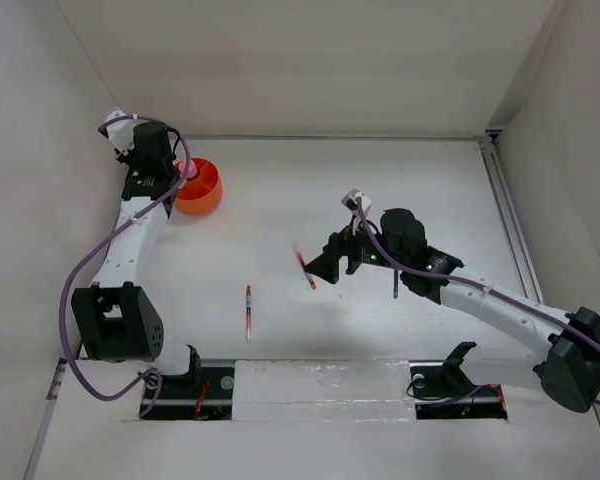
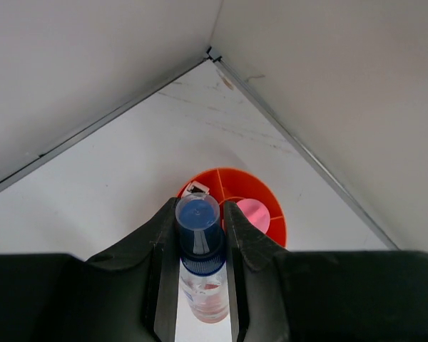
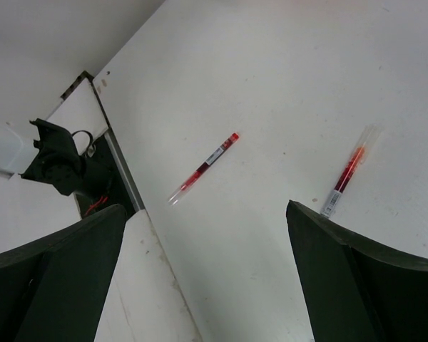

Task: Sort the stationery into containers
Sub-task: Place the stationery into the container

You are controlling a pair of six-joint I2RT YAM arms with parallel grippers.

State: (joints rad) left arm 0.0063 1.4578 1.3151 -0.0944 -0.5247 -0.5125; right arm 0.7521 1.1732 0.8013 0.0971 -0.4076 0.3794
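Observation:
My left gripper is shut on the clear blue-capped bottle and holds it cap-up high above the table, to the left of the orange cup. Inside the cup's dividers lie a pink tube and a small white eraser. From above, the cup stands at the back left with the left gripper beside it. My right gripper is open and empty above the table. One red-white pen lies by its right finger, another farther off. A dark green pen lies under the right arm.
The two red-white pens lie mid-table. White walls close in behind the cup. A metal rail runs along the right side. A raised white strip and the arm mounts line the near edge.

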